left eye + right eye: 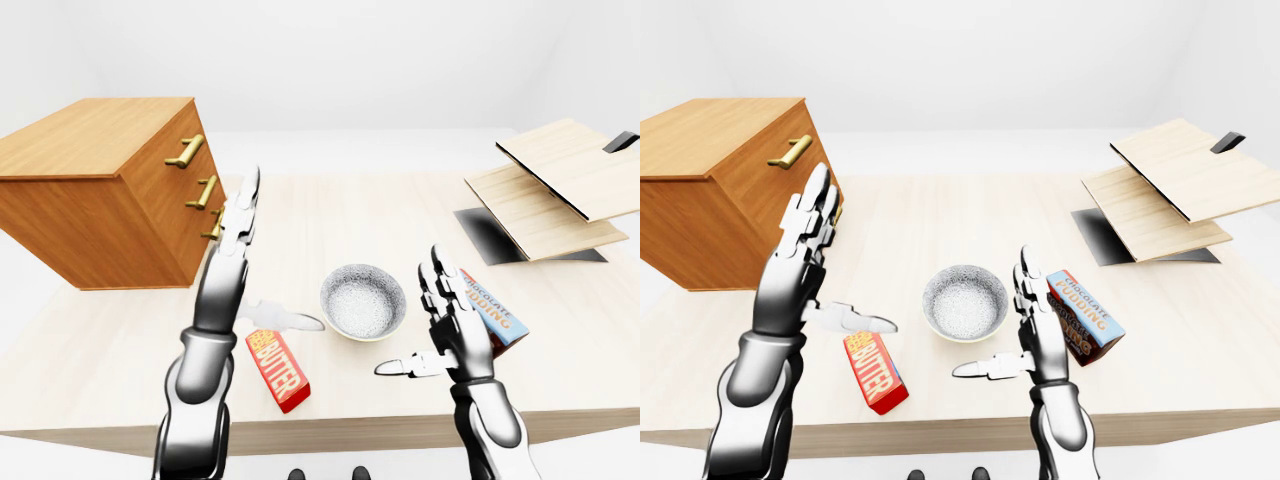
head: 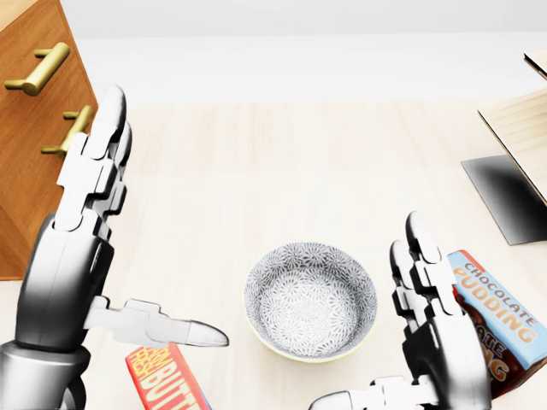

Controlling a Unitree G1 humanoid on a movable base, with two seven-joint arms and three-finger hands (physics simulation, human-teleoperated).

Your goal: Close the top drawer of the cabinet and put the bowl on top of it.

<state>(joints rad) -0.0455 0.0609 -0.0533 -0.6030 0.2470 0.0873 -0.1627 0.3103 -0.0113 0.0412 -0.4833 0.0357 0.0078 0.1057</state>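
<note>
The bowl [image 2: 310,299] is patterned in grey-and-white florals, cream-rimmed. The cabinet [image 1: 90,200] is finished brown, its handles [image 1: 186,151] brass. The butter box [image 1: 279,371] is printed red, the pudding box [image 1: 1085,315] blue-brown.

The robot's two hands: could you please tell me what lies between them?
In the head view, the bowl sits between the open left hand and the open right hand, touching neither.
</note>
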